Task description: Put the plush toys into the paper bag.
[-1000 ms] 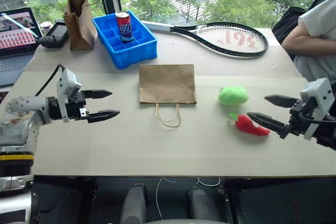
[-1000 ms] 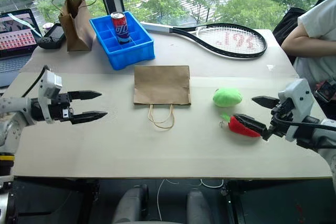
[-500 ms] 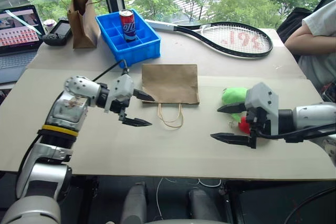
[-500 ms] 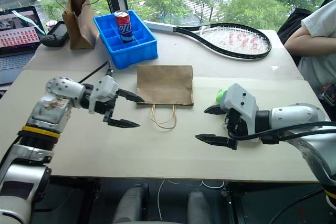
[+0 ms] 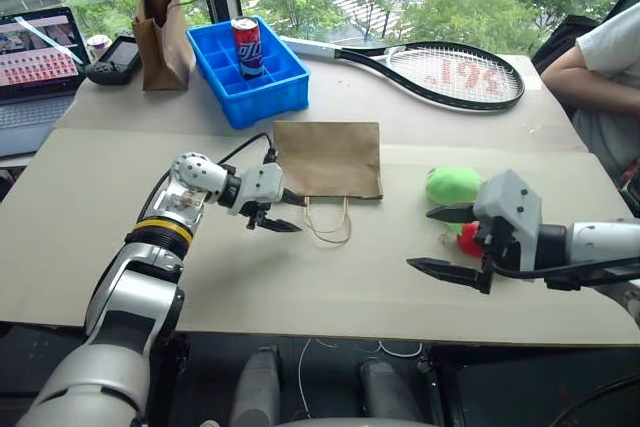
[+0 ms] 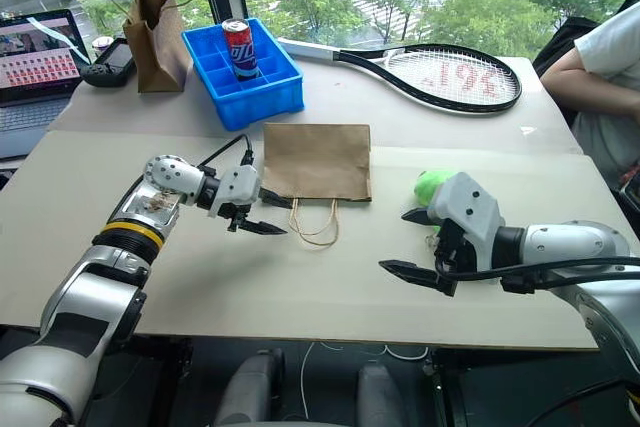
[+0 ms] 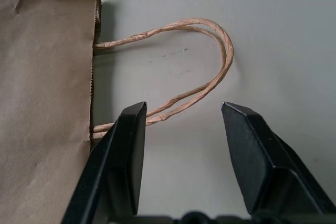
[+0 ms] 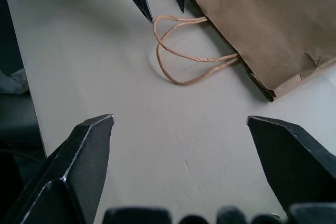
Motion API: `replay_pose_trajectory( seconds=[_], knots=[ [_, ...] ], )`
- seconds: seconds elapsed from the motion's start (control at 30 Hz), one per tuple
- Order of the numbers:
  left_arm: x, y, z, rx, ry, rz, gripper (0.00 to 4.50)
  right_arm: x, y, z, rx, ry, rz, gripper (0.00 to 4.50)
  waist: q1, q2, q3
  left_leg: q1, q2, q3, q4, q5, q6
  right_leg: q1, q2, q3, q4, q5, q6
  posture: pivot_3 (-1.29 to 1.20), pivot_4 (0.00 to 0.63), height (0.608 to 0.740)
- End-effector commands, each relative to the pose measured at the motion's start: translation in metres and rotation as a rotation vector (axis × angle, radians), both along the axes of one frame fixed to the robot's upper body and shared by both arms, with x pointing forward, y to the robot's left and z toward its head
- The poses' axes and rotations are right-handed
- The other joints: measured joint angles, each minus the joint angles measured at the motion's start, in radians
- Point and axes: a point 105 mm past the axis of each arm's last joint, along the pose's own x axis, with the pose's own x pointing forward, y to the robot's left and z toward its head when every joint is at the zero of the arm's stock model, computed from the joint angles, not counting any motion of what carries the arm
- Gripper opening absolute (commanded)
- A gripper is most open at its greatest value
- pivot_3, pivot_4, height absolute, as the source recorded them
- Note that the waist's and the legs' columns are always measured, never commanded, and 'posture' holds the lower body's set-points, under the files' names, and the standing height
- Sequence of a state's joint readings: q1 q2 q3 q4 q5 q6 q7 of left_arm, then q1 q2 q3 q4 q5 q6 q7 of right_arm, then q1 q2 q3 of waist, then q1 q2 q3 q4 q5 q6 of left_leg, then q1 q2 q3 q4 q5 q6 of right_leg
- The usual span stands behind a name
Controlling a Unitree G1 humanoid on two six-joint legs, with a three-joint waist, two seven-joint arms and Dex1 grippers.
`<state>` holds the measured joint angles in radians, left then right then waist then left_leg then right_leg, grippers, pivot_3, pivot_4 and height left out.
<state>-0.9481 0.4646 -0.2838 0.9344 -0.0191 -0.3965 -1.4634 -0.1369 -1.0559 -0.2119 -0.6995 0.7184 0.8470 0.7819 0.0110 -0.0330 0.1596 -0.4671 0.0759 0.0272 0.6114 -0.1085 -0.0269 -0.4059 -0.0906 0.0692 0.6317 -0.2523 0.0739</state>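
Smooth beige tabletop (image 5: 300,297), flat kraft paper bag (image 5: 328,159), twisted loop handles (image 7: 194,66)

You see the paper bag (image 5: 327,158) flat, handles toward six o'clock; green plush (image 5: 451,185) and red chili (image 5: 467,238) at its three o'clock.

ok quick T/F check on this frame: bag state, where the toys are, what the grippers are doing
1. The paper bag lies flat on the table, handles toward the robot. True.
2. The green plush is inside the bag. False: it sits on the table, right of the bag.
3. The left gripper is at the bag's handle end, fingers apart and holding nothing. True.
4. The right gripper is clamped on the red chili plush. False: its fingers are wide open and empty, next to the chili.
5. The soda can stands in the narrow brown bag. False: it stands in the blue tray.
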Motion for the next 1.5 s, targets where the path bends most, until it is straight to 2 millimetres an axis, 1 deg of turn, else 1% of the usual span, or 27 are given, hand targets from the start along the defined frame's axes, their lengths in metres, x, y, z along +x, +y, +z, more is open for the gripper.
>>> replay_pose_trajectory(
  seconds=[0.03,0.1,0.13,0.23,0.33,0.4,0.47,0.53,0.63,0.7,0.73,0.77,0.87,0.93,0.97,1.07,1.1,1.23,1.4,1.5],
  knots=[
    [0.005,-0.008,0.013,-0.027,-0.047,-0.026,0.9,0.0,-0.002,0.01,-0.005,-0.061,-0.018,4.5,0.0,0.0,0.0,0.0,0.0,0.0,0.0,0.0,0.0,0.0,0.0,0.0,0.0,0.0,0.0,0.0,0.15,0.731],
    [0.005,-0.01,0.013,-0.043,-0.034,-0.031,0.18,0.001,-0.002,0.01,-0.005,-0.064,-0.021,4.5,0.0,0.0,0.0,0.0,0.0,0.0,0.0,0.0,0.0,0.0,0.0,0.0,0.0,0.0,0.0,0.0,0.15,0.731],
    [0.004,-0.011,0.014,-0.057,-0.023,-0.033,0.01,0.001,-0.002,0.01,-0.003,-0.066,-0.023,4.5,-0.002,0.0,0.0,0.0,0.0,0.0,0.0,0.0,0.0,0.0,0.0,0.0,0.0,0.0,0.0,0.0,0.15,0.731],
    [0.003,-0.011,0.018,-0.081,0.005,-0.044,0.01,0.001,-0.003,0.009,-0.001,-0.065,-0.026,4.5,-0.003,0.0,0.0,0.0,0.0,0.0,0.0,0.0,0.0,0.0,0.0,0.0,0.0,0.0,0.001,0.0,0.15,0.731],
    [0.001,-0.012,0.031,-0.136,0.059,-0.059,0.01,0.0,-0.003,0.005,-0.001,-0.047,-0.023,4.5,-0.002,0.0,0.0,0.0,0.0,0.0,0.0,0.0,0.0,0.0,0.0,0.0,0.001,0.0,0.001,0.0,0.15,0.731],
    [0.001,-0.013,0.045,-0.182,0.079,-0.063,0.01,-0.002,-0.001,0.001,0.003,-0.03,-0.018,4.5,-0.003,0.0,0.0,0.0,0.0,-0.001,0.0,0.0,0.0,0.0,0.0,0.0,0.0,0.0,0.001,0.0,0.15,0.731],
    [0.0,-0.017,0.069,-0.251,0.094,-0.069,0.01,-0.005,0.003,-0.004,0.02,-0.005,-0.011,4.5,-0.002,0.0,0.0,-0.001,0.0,-0.001,0.001,0.0,0.0,0.0,0.0,0.0,0.001,0.0,0.001,0.0,0.15,0.731],
    [-0.004,-0.021,0.086,-0.297,0.11,-0.083,0.01,-0.007,0.009,-0.011,0.04,0.019,-0.004,4.5,-0.003,0.0,0.0,-0.001,0.0,-0.002,0.001,0.0,0.0,0.0,0.001,0.0,0.001,0.001,0.001,0.0,0.15,0.731],
    [-0.011,-0.025,0.098,-0.329,0.13,-0.102,0.01,-0.006,0.015,-0.019,0.063,0.032,-0.02,4.5,-0.005,0.0,0.0,-0.001,0.0,-0.002,0.001,0.0,0.0,0.0,0.001,0.0,0.001,0.0,0.002,0.0,0.15,0.731],
    [-0.019,-0.029,0.105,-0.348,0.149,-0.121,0.0,0.003,0.018,-0.023,0.099,0.023,-0.066,4.0,-0.008,0.0,0.0,-0.001,0.0,-0.002,0.001,0.0,0.0,0.0,0.001,0.0,0.001,0.0,0.002,0.0,0.15,0.731],
    [-0.021,-0.031,0.107,-0.351,0.154,-0.123,0.0,0.006,0.019,-0.024,0.114,0.019,-0.079,3.83,-0.01,0.0,0.0,-0.001,0.0,-0.003,0.002,0.0,0.0,0.0,0.001,0.0,0.002,0.0,0.002,0.0,0.15,0.731],
    [-0.023,-0.031,0.108,-0.352,0.157,-0.123,0.0,0.008,0.021,-0.025,0.123,0.017,-0.086,3.5,-0.013,0.0,0.0,-0.001,0.0,-0.003,0.002,0.0,0.0,0.0,0.001,0.0,0.002,0.0,0.002,0.0,0.15,0.731],
    [-0.028,-0.036,0.112,-0.35,0.159,-0.125,0.0,0.026,0.038,-0.024,0.252,-0.023,-0.144,2.38,-0.023,0.0,0.0,0.0,0.0,-0.003,0.002,0.0,0.0,0.0,0.001,0.0,0.005,0.0,0.002,0.0,0.15,0.731],
    [-0.03,-0.038,0.113,-0.351,0.163,-0.125,0.0,0.035,0.046,-0.024,0.306,-0.031,-0.181,1.78,-0.028,-0.001,0.0,0.001,0.0,-0.004,0.003,0.0,0.0,0.0,0.002,0.0,0.009,-0.001,0.002,0.0,0.15,0.731],
    [-0.031,-0.039,0.114,-0.353,0.164,-0.124,0.0,0.038,0.05,-0.024,0.329,-0.031,-0.193,1.39,-0.028,0.0,0.0,0.001,0.0,-0.004,0.003,0.0,0.0,0.0,0.002,0.0,0.011,-0.001,0.002,0.0,0.15,0.731],
    [-0.033,-0.041,0.116,-0.367,0.172,-0.121,0.0,0.052,0.062,-0.029,0.358,-0.031,-0.229,0.45,-0.026,0.0,0.0,0.001,0.0,-0.004,0.004,0.0,0.0,0.0,0.003,0.0,0.012,-0.002,0.002,0.0,0.15,0.731],
    [-0.033,-0.042,0.117,-0.368,0.174,-0.122,0.0,0.055,0.066,-0.031,0.363,-0.03,-0.235,0.03,-0.026,0.0,0.0,0.001,0.0,-0.004,0.004,0.0,0.0,0.0,0.002,0.0,0.012,-0.002,0.002,0.0,0.15,0.731],
    [-0.038,-0.045,0.118,-0.375,0.189,-0.133,0.0,0.072,0.075,-0.038,0.388,-0.035,-0.281,0.03,-0.025,0.0,0.0,0.001,0.0,-0.005,0.004,0.0,0.001,0.0,0.003,0.0,0.012,-0.002,0.003,0.0,0.15,0.731],
    [-0.042,-0.048,0.124,-0.41,0.21,-0.131,0.0,0.097,0.077,-0.052,0.386,-0.052,-0.337,0.03,-0.024,0.0,0.0,0.001,0.0,-0.005,0.004,0.0,0.001,0.0,0.003,0.0,0.012,-0.002,0.003,0.0,0.15,0.731],
    [-0.043,-0.05,0.129,-0.436,0.223,-0.126,0.0,0.109,0.078,-0.067,0.365,-0.044,-0.358,0.03,-0.026,0.0,0.0,0.001,0.0,-0.005,0.004,0.0,0.001,-0.001,0.003,0.0,0.012,-0.002,0.003,0.0,0.15,0.731]
  ],
)
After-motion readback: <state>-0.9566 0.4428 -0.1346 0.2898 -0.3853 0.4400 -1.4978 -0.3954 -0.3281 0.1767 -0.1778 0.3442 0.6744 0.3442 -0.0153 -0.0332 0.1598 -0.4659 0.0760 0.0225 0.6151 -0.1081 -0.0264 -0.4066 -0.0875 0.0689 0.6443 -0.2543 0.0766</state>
